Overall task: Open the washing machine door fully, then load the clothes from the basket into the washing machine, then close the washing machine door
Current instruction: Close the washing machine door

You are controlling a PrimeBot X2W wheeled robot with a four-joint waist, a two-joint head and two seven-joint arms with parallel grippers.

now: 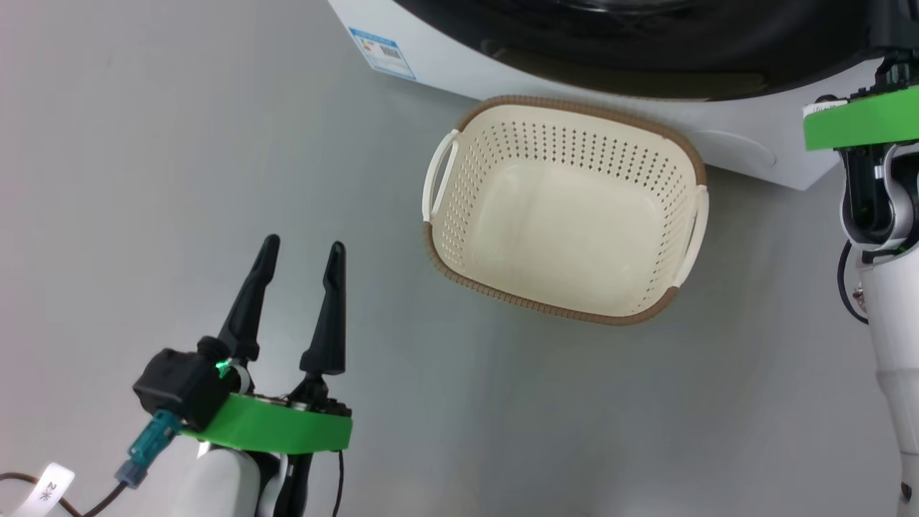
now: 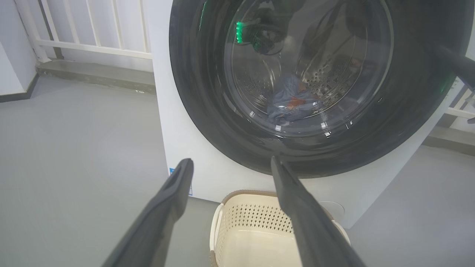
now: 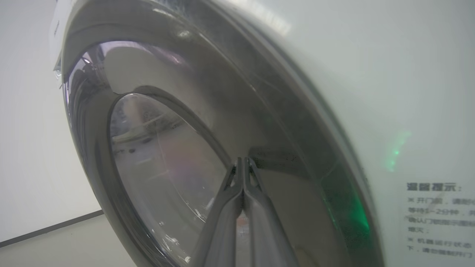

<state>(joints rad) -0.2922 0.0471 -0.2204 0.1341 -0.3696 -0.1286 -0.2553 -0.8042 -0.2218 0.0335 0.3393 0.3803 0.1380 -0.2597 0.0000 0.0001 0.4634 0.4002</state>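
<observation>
The washing machine (image 2: 178, 141) stands white and boxy, its round black-rimmed washing machine door (image 2: 207, 111) lying flat against the front. Through the glass I see the clothes (image 2: 291, 102), a blue bundle with orange patches, low in the steel drum. The cream basket (image 1: 459, 194) sits on the floor before the machine with nothing in it. My left gripper (image 1: 304, 245) hovers open over the floor left of the basket, nothing between its fingers. My right gripper (image 3: 243, 160) is shut, its tips pressed against the door's glossy rim (image 3: 282, 122) near the right edge.
Grey floor (image 1: 143, 143) spreads left of and in front of the basket. A white railing (image 2: 92, 44) on a low ledge runs behind the machine's left side. My right forearm (image 1: 879, 215) rises along the right edge, well to the right of the basket's right handle (image 1: 695, 237).
</observation>
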